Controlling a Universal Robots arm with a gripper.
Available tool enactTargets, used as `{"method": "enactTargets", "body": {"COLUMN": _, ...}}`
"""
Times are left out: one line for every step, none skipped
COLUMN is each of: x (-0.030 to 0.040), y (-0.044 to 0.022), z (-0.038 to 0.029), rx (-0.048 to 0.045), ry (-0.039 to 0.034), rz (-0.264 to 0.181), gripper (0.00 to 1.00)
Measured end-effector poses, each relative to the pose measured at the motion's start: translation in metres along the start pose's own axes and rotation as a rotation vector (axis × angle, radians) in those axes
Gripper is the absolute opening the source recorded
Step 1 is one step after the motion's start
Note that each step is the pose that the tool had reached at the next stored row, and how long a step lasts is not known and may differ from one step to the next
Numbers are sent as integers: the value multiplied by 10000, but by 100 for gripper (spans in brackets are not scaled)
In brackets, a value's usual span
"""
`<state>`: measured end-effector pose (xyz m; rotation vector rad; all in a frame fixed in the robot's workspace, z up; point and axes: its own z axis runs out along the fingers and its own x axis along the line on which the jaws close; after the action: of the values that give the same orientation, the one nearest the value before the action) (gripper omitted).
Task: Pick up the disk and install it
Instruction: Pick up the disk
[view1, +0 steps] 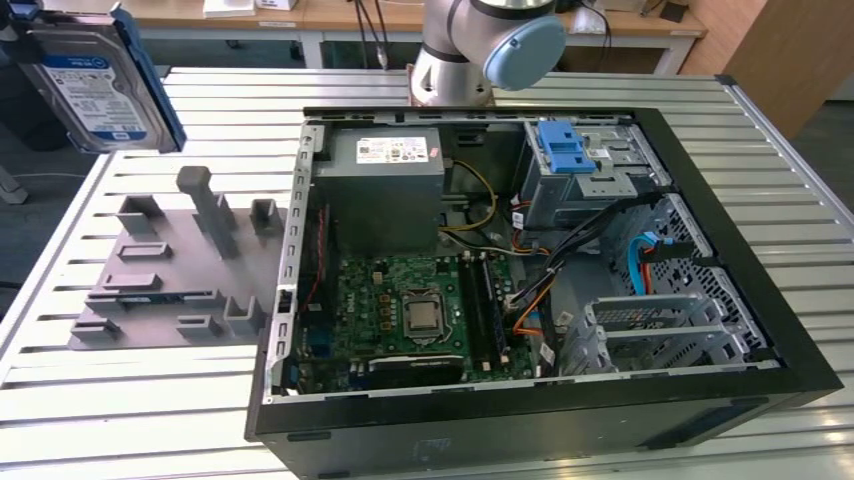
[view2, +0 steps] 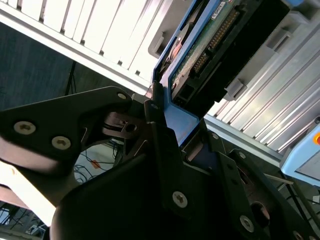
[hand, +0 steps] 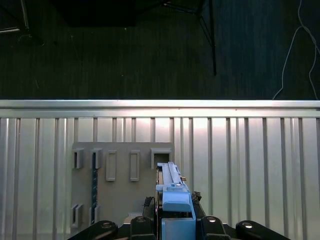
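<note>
The disk (view1: 94, 85), a silver drive with a blue-and-white label and blue side rails, hangs high above the table at the exterior view's upper left, well over the grey holder plate (view1: 174, 260). In the second wrist view my gripper (view2: 175, 130) is shut on the disk (view2: 215, 45) at its blue rail end, with the circuit-board side facing the camera. In the first wrist view the disk (hand: 172, 197) appears edge-on between the black fingers (hand: 210, 222), with the grey holder plate (hand: 120, 185) far below it.
An open black computer case (view1: 747, 300) lies on the slatted metal table (view1: 134, 400). Inside it are a grey power-supply box (view1: 387, 175), a motherboard (view1: 400, 310) and a blue latch on a metal drive cage (view1: 567, 155). The arm's base (view1: 467, 50) stands behind the case.
</note>
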<state>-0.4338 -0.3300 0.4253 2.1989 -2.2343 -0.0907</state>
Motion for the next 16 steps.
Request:
{"method": "enactTargets", "body": {"x": 0, "y": 0, "z": -6, "rx": -1, "ry": 0, "rz": 0, "gripper": 37}}
{"method": "enactTargets", "body": {"x": 0, "y": 1, "z": -11, "rx": -1, "ry": 0, "rz": 0, "gripper": 37}}
{"method": "enactTargets", "body": {"x": -1, "y": 1, "z": -16, "rx": 0, "ry": 0, "rz": 0, "gripper": 37}}
{"method": "enactTargets", "body": {"x": -1, "y": 1, "z": -22, "rx": 0, "ry": 0, "rz": 0, "gripper": 37}}
{"method": "enactTargets", "body": {"x": -1, "y": 1, "z": -27, "rx": 0, "ry": 0, "rz": 0, "gripper": 37}}
{"method": "enactTargets", "body": {"x": -1, "y": 2, "z": -33, "rx": -1, "ry": 1, "rz": 0, "gripper": 37}}
{"method": "enactTargets", "body": {"x": -1, "y": 2, "z": -38, "rx": -1, "ry": 0, "rz": 0, "gripper": 37}}
{"method": "enactTargets", "body": {"x": -2, "y": 2, "z": -44, "rx": -1, "ry": 1, "rz": 0, "gripper": 37}}
{"method": "enactTargets", "body": {"x": -2, "y": 2, "z": -49, "rx": -1, "ry": 1, "rz": 0, "gripper": 37}}
{"method": "enactTargets", "body": {"x": -2, "y": 2, "z": -54, "rx": -1, "ry": 1, "rz": 0, "gripper": 37}}
{"method": "enactTargets", "body": {"x": -2, "y": 3, "z": -59, "rx": 0, "ry": 0, "rz": 0, "gripper": 37}}
{"method": "enactTargets", "body": {"x": -3, "y": 3, "z": -66, "rx": -1, "ry": 1, "rz": 0, "gripper": 37}}
{"method": "enactTargets", "body": {"x": -3, "y": 3, "z": -71, "rx": -1, "ry": 1, "rz": 0, "gripper": 37}}
{"method": "enactTargets", "body": {"x": -3, "y": 4, "z": -77, "rx": -1, "ry": 0, "rz": 0, "gripper": 37}}
{"method": "enactTargets", "body": {"x": -3, "y": 4, "z": -83, "rx": 0, "ry": 1, "rz": 0, "gripper": 37}}
{"method": "enactTargets", "body": {"x": -4, "y": 4, "z": -90, "rx": -1, "ry": 1, "rz": 0, "gripper": 37}}
